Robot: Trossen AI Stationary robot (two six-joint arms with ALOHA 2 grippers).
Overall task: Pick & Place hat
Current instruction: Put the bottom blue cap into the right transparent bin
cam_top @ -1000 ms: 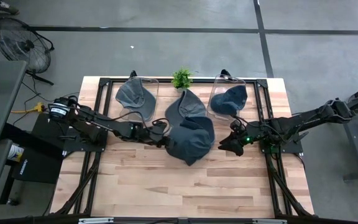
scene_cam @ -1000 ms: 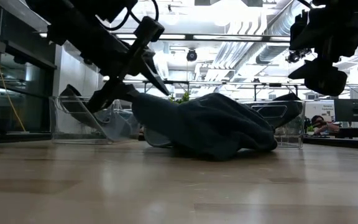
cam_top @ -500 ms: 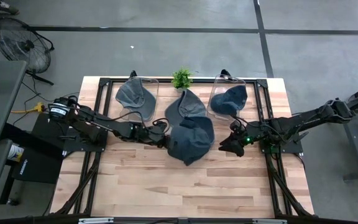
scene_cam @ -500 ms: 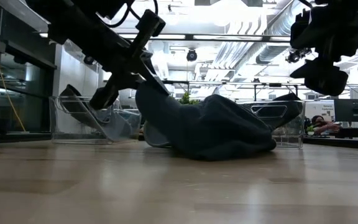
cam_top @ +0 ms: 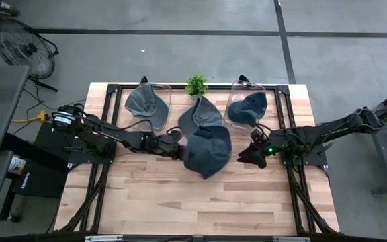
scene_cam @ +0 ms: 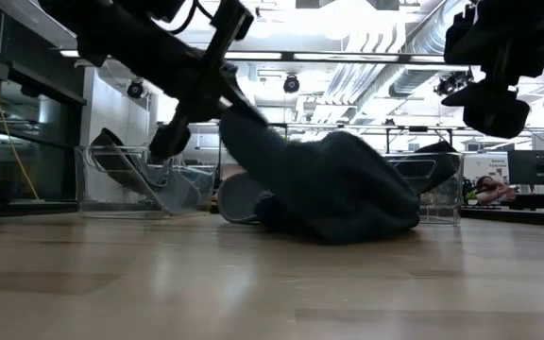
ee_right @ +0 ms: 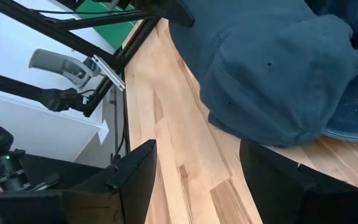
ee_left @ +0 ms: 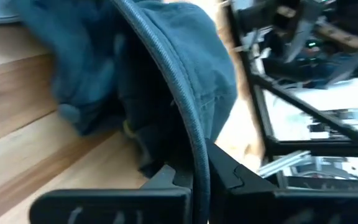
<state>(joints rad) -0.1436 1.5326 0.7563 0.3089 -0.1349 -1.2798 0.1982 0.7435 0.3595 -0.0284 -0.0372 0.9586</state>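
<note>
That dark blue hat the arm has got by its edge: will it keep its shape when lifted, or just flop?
Probably flop. In the low view the hat rises at the left gripper while the rest sags onto the table. Its cloth shows folds, so it looks soft and light. The stitched edge in the wrist view holds a smooth curve, so that part may be stiffer.
</note>
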